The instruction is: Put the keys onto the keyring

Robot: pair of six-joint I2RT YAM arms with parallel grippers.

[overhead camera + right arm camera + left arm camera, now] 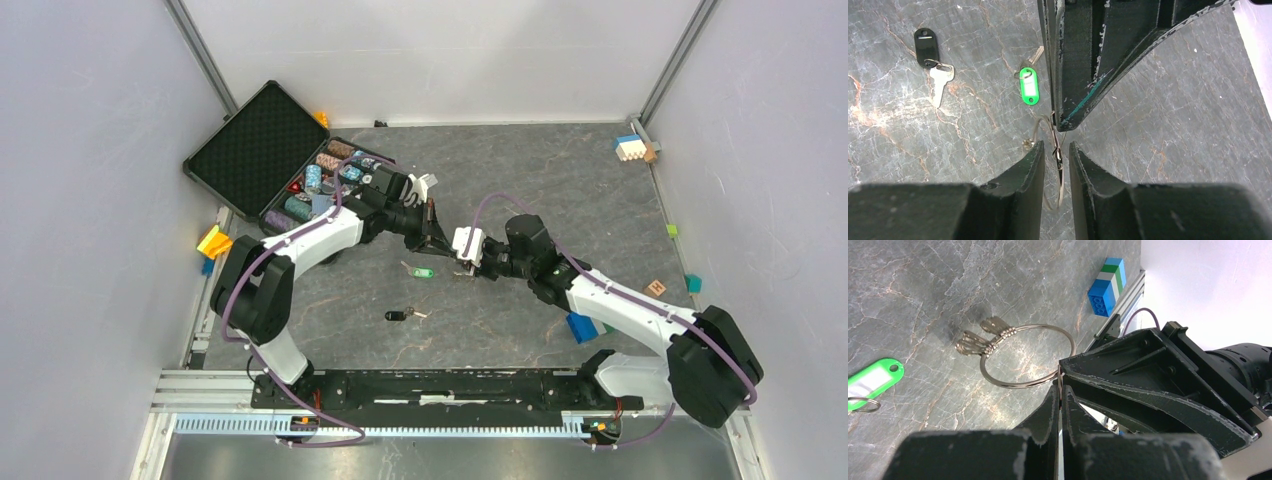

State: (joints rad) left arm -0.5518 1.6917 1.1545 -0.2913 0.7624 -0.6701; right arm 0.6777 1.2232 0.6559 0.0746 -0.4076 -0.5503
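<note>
- This was a robotics lab test cell: plain pale panel walls (90, 150) closed in the grey stone-patterned counter (560, 180) on three sides, held by bare aluminium posts (203, 55).
- Two white-and-black arms (310, 238) with exposed purple cables (235, 290) stood bolted to a slotted metal rail (200, 388), well behind the left gripper (437, 240) and the right gripper (463, 262).
- Loose odds and ends lay about: an open foam-lined black case (255, 140) beyond the left gripper, a blue toy block (581, 327) behind the right gripper, more coloured blocks (630, 148) far off by the walls.

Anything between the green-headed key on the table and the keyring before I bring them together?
Nothing visible lies on the table between the green plastic-headed metal key and the thin round silver wire keyring. The left end effector pinches the ring; the right end effector straddles it.
</note>
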